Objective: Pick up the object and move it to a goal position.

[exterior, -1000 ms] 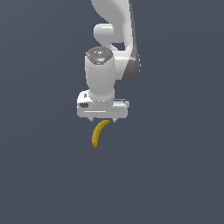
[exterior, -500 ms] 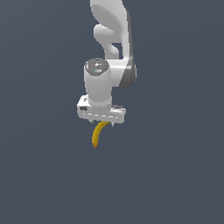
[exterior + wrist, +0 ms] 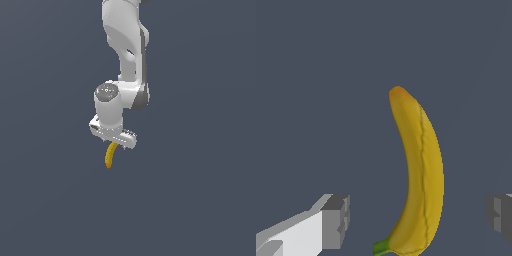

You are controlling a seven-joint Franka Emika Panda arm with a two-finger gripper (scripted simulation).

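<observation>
Smooth matt banana (image 3: 418, 175) skin

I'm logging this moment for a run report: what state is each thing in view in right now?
Banana: lying on the ground below the gripper, whole and unpeeled.
Gripper: pointing down, banana below its fingers; in the wrist view both pads stand apart from the banana's sides, so they do not clamp it.
Arm: reaching down from above.

A flat, even slate-blue backdrop (image 3: 45, 60) fills the exterior view from edge to edge, with no wall, floor line, furniture or window to be made out. The wrist view shows the same plain grey-blue field (image 3: 311, 75). Light is soft and uniform, casting no visible shadow.
</observation>
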